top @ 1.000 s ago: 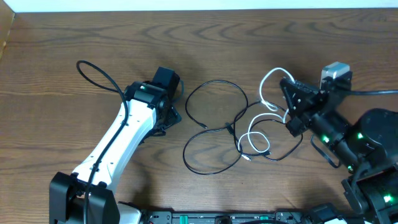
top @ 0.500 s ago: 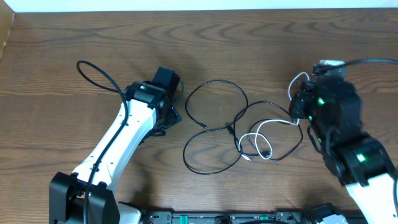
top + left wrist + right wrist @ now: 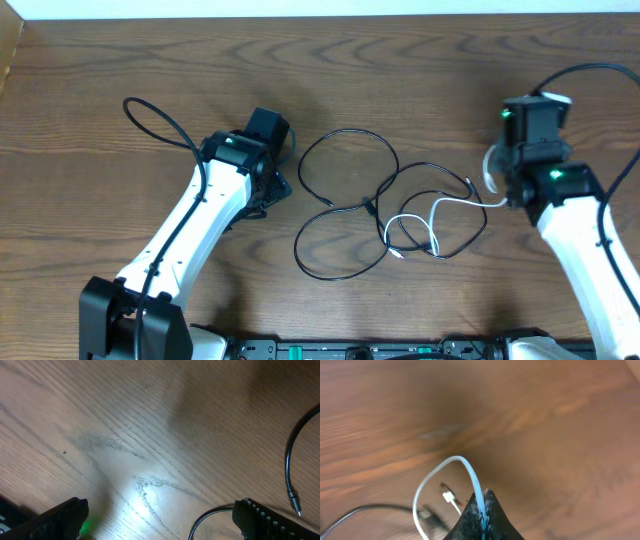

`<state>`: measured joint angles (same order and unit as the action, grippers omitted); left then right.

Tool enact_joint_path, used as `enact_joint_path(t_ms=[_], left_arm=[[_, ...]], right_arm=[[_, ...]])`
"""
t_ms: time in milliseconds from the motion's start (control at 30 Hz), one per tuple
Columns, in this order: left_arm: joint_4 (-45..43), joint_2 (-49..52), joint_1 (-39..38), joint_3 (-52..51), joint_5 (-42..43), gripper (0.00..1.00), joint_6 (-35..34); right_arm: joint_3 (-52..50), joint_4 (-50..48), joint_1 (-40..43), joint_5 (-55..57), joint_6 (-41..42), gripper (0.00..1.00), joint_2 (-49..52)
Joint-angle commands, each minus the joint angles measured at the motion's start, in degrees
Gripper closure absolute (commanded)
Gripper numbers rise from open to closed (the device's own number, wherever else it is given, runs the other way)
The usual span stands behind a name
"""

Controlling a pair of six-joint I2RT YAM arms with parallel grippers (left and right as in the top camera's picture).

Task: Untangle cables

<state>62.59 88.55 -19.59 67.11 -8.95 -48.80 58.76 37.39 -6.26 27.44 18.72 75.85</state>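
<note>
R gripper pinches white cable — L gripper wide open.

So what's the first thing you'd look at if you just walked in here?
Probably the loopy tangle of black cables in the middle of the wooden table. Next comes the right gripper on the right side, pinched shut on the white cable, which stretches from the tangle over to it. The left gripper sits wide open just left of the tangle, holding nothing.
</note>
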Motion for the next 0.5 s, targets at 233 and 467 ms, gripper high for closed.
enact_joint_path(t_ms=[233, 467], left_arm=[[0.15, -0.15, 0.13, 0.61, -0.76, 0.02, 0.31], [0.15, -0.15, 0.13, 0.61, -0.76, 0.02, 0.31]], right_arm=[[0.42, 2.71, 9.22, -11.37, 1.81, 0.77, 3.08], [0.42, 2.29, 12.15, -18.34, 0.33, 0.31, 3.17]])
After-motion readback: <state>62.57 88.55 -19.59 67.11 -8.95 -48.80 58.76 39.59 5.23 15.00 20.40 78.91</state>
